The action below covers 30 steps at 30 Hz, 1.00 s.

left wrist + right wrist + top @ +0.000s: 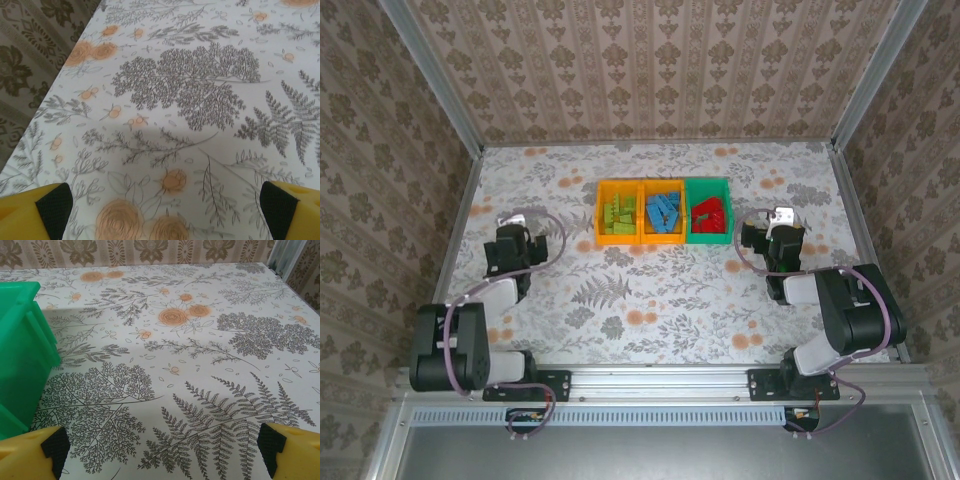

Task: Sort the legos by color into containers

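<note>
While both grippers stand wide open and empty, the legos (663,213) lie sorted in the containers (640,240) at the table's (650,300) twelve o'clock.
From left: left gripper (513,222) at nine o'clock; lime bricks (617,215) in the first orange bin (617,182), blue bricks (665,210) in the middle bin (663,182), red bricks (710,213) in the green bin (708,181); right gripper (780,222) at three o'clock.

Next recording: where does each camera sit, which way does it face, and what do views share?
Top external: above, behind the bases, looking down on the table; left arm, right arm, bins between.
Left wrist: on the left arm, facing the table and left wall; left fingers, open, at bottom corners.
Right wrist: on the right arm, facing the back wall; right fingers, open.
Shared: green bin in top external and right wrist.
</note>
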Each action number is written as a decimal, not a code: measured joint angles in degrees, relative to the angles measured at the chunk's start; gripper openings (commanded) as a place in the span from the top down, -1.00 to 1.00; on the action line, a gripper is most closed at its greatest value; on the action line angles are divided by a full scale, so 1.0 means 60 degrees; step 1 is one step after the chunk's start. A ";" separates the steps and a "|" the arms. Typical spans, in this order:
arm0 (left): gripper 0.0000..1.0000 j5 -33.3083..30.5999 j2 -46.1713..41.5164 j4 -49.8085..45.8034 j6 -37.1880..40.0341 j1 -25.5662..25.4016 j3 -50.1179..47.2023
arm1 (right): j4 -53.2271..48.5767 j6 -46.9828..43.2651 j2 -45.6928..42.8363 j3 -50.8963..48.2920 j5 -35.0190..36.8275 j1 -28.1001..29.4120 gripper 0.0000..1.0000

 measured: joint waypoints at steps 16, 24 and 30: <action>-1.00 0.1410 0.1967 0.4240 0.0430 0.0036 -0.0550 | 0.0000 0.0000 0.0000 0.0000 -0.0029 0.0000 -0.99; -1.00 0.1410 0.1967 0.4350 0.0488 0.0036 -0.0550 | 0.0000 0.0000 0.0000 0.0000 -0.0040 0.0000 -0.99; -1.00 0.1410 0.1967 0.4353 0.0488 0.0036 -0.0550 | 0.0000 0.0000 0.0000 0.0000 -0.0066 0.0000 -0.99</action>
